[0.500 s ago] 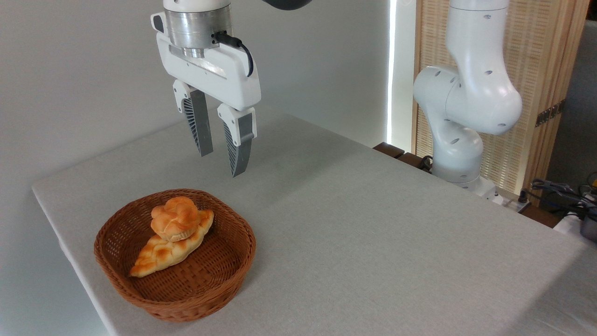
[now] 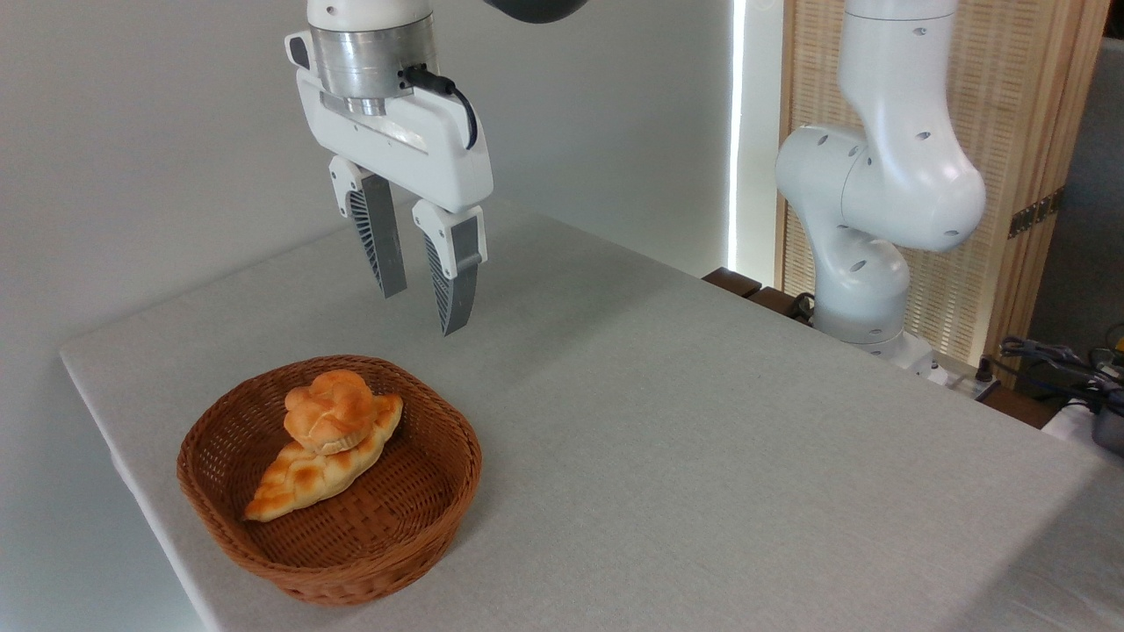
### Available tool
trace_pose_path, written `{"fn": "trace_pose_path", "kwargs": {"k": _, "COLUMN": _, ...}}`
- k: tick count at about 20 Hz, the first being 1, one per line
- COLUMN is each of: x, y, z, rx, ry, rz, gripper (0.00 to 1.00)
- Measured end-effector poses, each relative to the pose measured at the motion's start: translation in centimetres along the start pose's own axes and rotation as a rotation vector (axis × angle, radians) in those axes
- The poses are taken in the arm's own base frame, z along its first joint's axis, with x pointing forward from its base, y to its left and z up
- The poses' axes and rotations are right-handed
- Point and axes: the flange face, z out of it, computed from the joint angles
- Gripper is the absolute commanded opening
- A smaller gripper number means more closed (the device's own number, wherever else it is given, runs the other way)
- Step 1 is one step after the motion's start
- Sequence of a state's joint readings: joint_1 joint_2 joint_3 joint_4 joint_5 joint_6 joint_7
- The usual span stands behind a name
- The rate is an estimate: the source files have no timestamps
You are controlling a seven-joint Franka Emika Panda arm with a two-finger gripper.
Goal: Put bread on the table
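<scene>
Plain pale wall (image 2: 158, 132) — perhaps slatted wooden screen (image 2: 1019, 132) right

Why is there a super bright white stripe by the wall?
In the camera view, that stripe is overexposed light, washed out white. The rest is evenly lit and sharp: the gripper and wicker basket throw only soft shadows on the table.

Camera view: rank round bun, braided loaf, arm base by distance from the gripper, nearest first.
From the gripper, open above the table:
1. Round bun, below and slightly left, atop the loaf in the basket.
2. Braided loaf, under the bun, stretching lower left.
3. Arm base, far right at the table edge.
</scene>
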State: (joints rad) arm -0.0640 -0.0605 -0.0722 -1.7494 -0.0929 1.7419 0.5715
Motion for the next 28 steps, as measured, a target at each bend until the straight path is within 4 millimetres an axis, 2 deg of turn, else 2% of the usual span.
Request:
{"fn": "trace_pose_path", "kwargs": {"k": 4, "x": 0.5, "y": 0.1, "z": 0.7, "rx": -0.004, "ry": -0.005, "rz": 0.007, "gripper": 1.0}}
{"fn": "trace_pose_path", "kwargs": {"k": 8, "x": 2.6, "y": 0.4, "z": 2.2, "rx": 0.018, "ry": 0.038, "rz": 0.032, "gripper": 1.0}}
{"fn": "trace_pose_path", "kwargs": {"k": 12, "x": 5.5, "y": 0.0, "z": 5.1, "rx": 0.047, "ry": 0.102, "rz": 0.051, "gripper": 1.0}}
{"fn": "trace_pose_path", "kwargs": {"k": 16, "x": 8.2, "y": 1.6, "z": 8.8, "rx": 0.029, "ry": 0.111, "rz": 0.097, "gripper": 1.0}}
{"fn": "trace_pose_path", "kwargs": {"k": 25, "x": 9.2, "y": 1.2, "z": 12.2, "rx": 0.077, "ry": 0.061, "rz": 0.148, "gripper": 1.0}}
{"fn": "trace_pose_path", "kwargs": {"k": 28, "x": 9.7, "y": 1.9, "z": 13.5, "rx": 0.069, "ry": 0.043, "rz": 0.169, "gripper": 1.0}}
